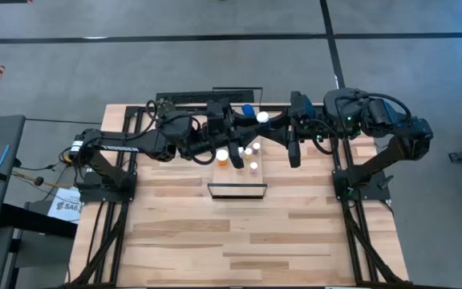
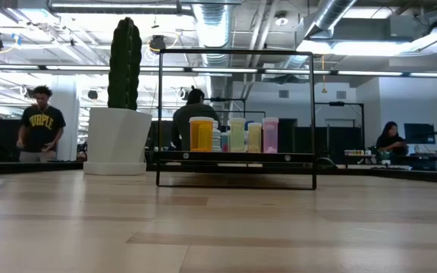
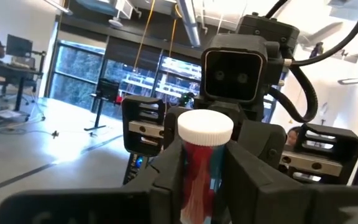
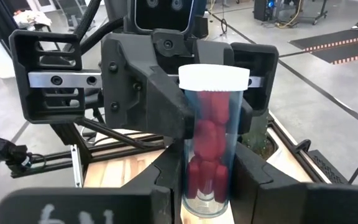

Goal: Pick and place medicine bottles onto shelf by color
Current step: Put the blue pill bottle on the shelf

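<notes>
Light-wood tabletop (image 1: 183,233) fills the high view, and an open workroom with several people lies beyond it in the low view. Both arms meet above the far edge of the table, over the shelf (image 1: 237,191). The left gripper (image 3: 201,180) is clenched on a medicine bottle (image 3: 205,127) with a white cap and red contents. The right gripper (image 4: 207,180) is clamped on the same bottle from the opposite side, so the bottle stands upright between the two pairs of fingers, clear of the table. From above only its white cap shows between the dark gripper bodies; its body is hidden there. Neither gripper appears in the low view. On the shelf stand an orange bottle (image 2: 201,134), a green bottle (image 2: 237,135), a paler bottle (image 2: 254,137) and a pink bottle (image 2: 270,134), all upright in a close row; any further bottles behind them are masked. From above, the arms cover part of the shelf, so the full count cannot be told. A blue bottle (image 1: 249,108) shows partly behind the left arm near the table's far edge. A white pot with a cactus (image 2: 118,140) stands beside the shelf.
</notes>
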Available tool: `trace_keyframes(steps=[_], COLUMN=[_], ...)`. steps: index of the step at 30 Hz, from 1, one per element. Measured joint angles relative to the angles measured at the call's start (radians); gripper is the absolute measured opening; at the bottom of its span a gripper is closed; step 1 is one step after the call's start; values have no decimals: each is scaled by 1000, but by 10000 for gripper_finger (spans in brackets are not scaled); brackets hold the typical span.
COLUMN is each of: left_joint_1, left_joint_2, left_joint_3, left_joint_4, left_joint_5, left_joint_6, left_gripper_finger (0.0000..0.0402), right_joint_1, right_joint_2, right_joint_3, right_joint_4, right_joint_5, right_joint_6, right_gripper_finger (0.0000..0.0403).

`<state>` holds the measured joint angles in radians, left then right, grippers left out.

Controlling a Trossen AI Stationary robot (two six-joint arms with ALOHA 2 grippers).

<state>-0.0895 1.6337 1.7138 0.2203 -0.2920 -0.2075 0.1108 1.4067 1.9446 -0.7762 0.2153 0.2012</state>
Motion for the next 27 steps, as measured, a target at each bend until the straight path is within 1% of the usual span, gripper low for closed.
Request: trace_keyframes(steps=[4,8,11,13,15,17,20,23,27], left_joint_1=[0,0,0,0,2,4,5,5,1], left_joint_2=[0,0,3,-3,-7,-5,-1,-4,-2], left_joint_3=[-1,-1,-2,0,2,2,-1,1,0], left_joint_4=[0,-1,-1,12,-3,-54,-124,-240,-451], left_joint_5=[0,5,0,-3,-3,-3,-4,-21,-87], left_joint_6=[13,17,39,45,46,53,54,55,62], left_gripper_finger=[63,71,72,72,72,72,72,72,72], right_joint_1=[0,0,-2,-1,-1,-1,-1,-1,-1], right_joint_2=[-3,-11,-13,-18,-18,-21,-25,-40,-58], right_joint_3=[0,7,62,117,180,220,254,266,268], right_joint_4=[-16,-70,-204,-339,-416,-519,-609,-660,-712], right_joint_5=[-8,-11,-13,-11,-10,-9,-9,-9,-5], right_joint_6=[-23,-48,-51,-30,3,41,95,132,158], right_gripper_finger=[103,111,140,167,195,220,244,248,245])
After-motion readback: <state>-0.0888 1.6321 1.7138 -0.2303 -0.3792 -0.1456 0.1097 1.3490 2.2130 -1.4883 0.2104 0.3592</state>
